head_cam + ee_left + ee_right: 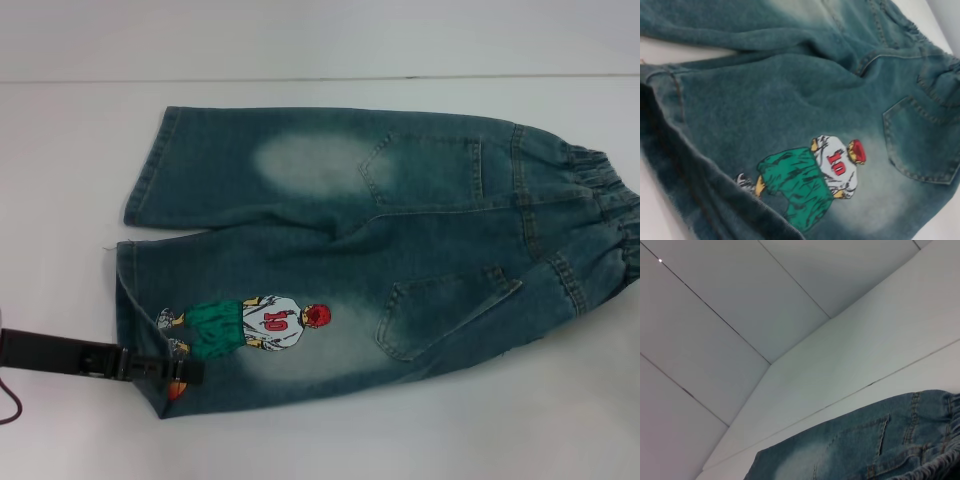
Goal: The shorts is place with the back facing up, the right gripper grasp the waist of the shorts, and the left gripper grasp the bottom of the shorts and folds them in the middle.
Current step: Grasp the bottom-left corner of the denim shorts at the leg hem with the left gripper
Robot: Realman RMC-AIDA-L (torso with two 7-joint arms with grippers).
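Overall light: bright, even and diffuse, with a cool bluish tint on the white table (330,440).
Shadows: soft and thin, hugging the edges of the blue-green washed denim shorts (400,250); a faint one lies under the black left gripper (160,368) by the near hem.
Glare: the table washes out near the shorts' elastic waist.
Focus: head view is soft; the cartoon print (815,175) is clear at the left wrist, while the hem blurs.

White tabletop (300,440), white paneled wall (740,315) with thin dark seams behind.
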